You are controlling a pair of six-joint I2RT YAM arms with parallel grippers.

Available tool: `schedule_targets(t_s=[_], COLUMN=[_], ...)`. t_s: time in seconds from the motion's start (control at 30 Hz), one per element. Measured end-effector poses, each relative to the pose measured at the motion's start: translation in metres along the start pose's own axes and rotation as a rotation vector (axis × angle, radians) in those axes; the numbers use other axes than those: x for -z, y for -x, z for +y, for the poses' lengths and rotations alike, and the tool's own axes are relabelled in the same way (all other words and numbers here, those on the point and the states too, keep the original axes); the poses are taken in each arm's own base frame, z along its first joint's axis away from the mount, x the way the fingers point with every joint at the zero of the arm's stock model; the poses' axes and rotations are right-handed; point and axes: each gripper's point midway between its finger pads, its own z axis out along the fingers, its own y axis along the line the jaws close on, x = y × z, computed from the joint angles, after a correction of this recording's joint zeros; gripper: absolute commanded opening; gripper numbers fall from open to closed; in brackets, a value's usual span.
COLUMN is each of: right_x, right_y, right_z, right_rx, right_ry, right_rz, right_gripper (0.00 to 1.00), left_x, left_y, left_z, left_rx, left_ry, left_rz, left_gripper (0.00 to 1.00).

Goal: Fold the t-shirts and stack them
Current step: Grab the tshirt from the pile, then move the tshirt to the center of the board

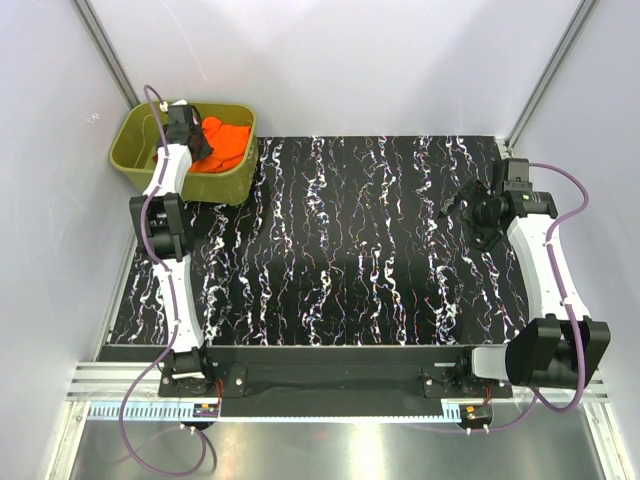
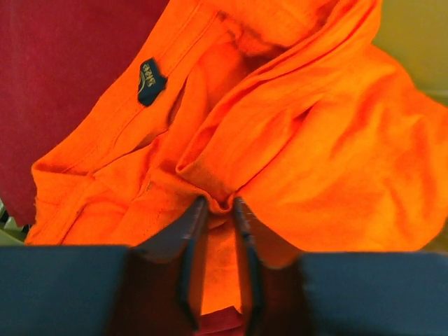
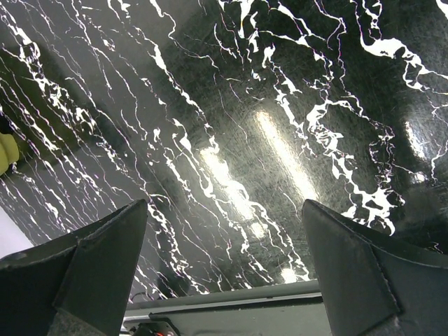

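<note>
The bright orange t-shirt (image 1: 228, 146) lies crumpled inside the olive-green bin (image 1: 133, 152) at the table's far left corner. My left gripper (image 1: 190, 128) reaches down into the bin. In the left wrist view the orange t-shirt (image 2: 329, 140) fills the frame, and my left gripper (image 2: 220, 204) has its fingers pinched on a raised fold of it. The dark red t-shirt (image 2: 63, 77) lies beside and under the orange one. My right gripper (image 1: 460, 203) hovers over the table's right side, and in its wrist view the right gripper (image 3: 224, 203) is open with nothing between its fingers.
The black marbled table (image 1: 350, 250) stretches between the two arms. White walls and metal posts close in the back and sides. The bin's rim (image 1: 240, 110) stands around the left gripper. A small black label (image 2: 150, 80) is sewn on the orange cloth.
</note>
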Motion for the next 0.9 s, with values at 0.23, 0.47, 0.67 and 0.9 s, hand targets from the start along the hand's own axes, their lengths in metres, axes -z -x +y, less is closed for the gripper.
schedule_targets(t_s=[0.23,0.47,0.67,0.9], right_x=[-0.009,-0.007,0.012,0.035], right_y=[-0.001,-0.004,-0.007,-0.032], right_z=[0.000,0.004,0.014,0.030], right_rx=[-0.010,0.009,0.039,0.112], right_ry=[-0.005,0.023,0.085,0.173], right_rz=[0.023,0.042,0.015,0.010], right_gripper=[0.99,0.98,0.97,0.96], left_x=[0.015,0.093,0.235,0.413], left_y=[0.032,0.096,0.170,0.184], left_z=[-0.015,-0.052,-0.098,-0.149], left_rx=[0.038,0.112,0.130,0.053], left_ry=[-0.045,-0.190,-0.405,-0.648], left_rz=[-0.078,-0.206,-0.413,-0.586], left_gripper=[0.00,0.00,0.00,0.00])
